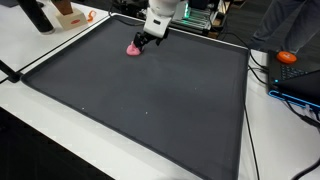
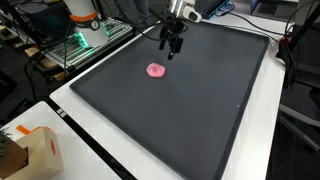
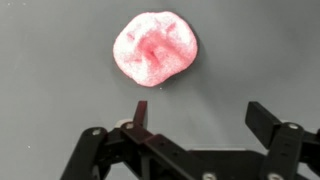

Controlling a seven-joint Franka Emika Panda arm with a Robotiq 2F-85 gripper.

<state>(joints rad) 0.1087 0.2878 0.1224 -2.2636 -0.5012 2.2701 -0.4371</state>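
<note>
Pink lump (image 3: 155,47), soft-looking and lobed like a squashed blossom, lies on the matte black mat (image 1: 150,120) I am working over. Its surface is grainy, almost sugary, with a darker dimpled centre and pale rounded edges. My gripper (image 3: 200,110) hovers just short of it, two flat black fingers spread wide with nothing between them. In the second exterior view the lump sits apart from the fingertips, resting on the smooth, rectangular, thin-rimmed mat.
</note>
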